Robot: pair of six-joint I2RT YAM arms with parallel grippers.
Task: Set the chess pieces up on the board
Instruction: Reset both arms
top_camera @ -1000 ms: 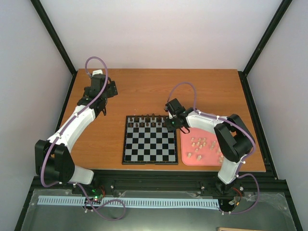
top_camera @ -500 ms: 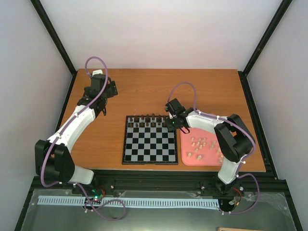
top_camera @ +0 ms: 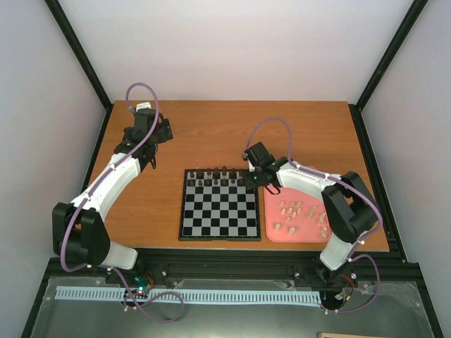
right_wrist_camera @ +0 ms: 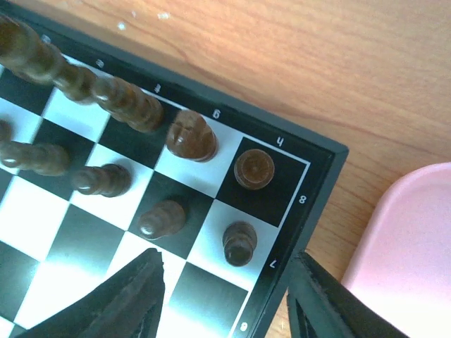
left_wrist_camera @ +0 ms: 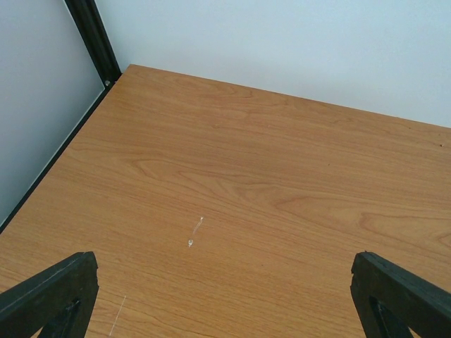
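Hovering over the board [right_wrist_camera: 211,98], your right gripper [right_wrist_camera: 225,296] is half open, empty. Drift sideways and it topples the pawn [right_wrist_camera: 239,243] at 12 o'clock.

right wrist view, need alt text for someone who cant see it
Dark brown chess pieces stand in two rows at a corner of the black-and-silver board. The right gripper is open and empty at the bottom edge; a pink tray corner shows at right.

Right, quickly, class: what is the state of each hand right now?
Left hand: open, holding nothing.
Right hand: open, holding nothing; a dark chess piece stands free by its tips on the board.
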